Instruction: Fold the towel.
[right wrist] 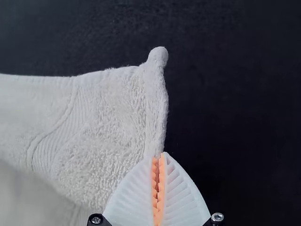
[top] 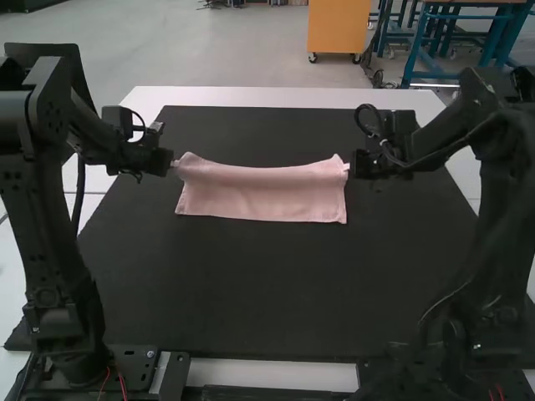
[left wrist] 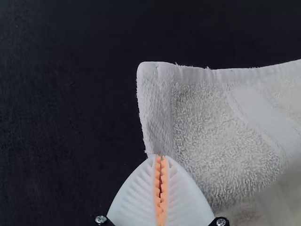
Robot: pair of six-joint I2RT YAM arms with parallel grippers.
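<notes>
The pink towel lies as a wide strip on the black mat, its far part raised and sagging between the two grippers. At its left edge is my left gripper, and at its right edge my right gripper. In the left wrist view, the left gripper is shut on the side edge of the towel, a short way from a corner. The right wrist view has the right gripper shut on the opposite side edge of the towel, below a pinched-up corner.
The black mat stretches around the towel on all sides, over a white table. Both arms stand at the near side, one at each side of the mat.
</notes>
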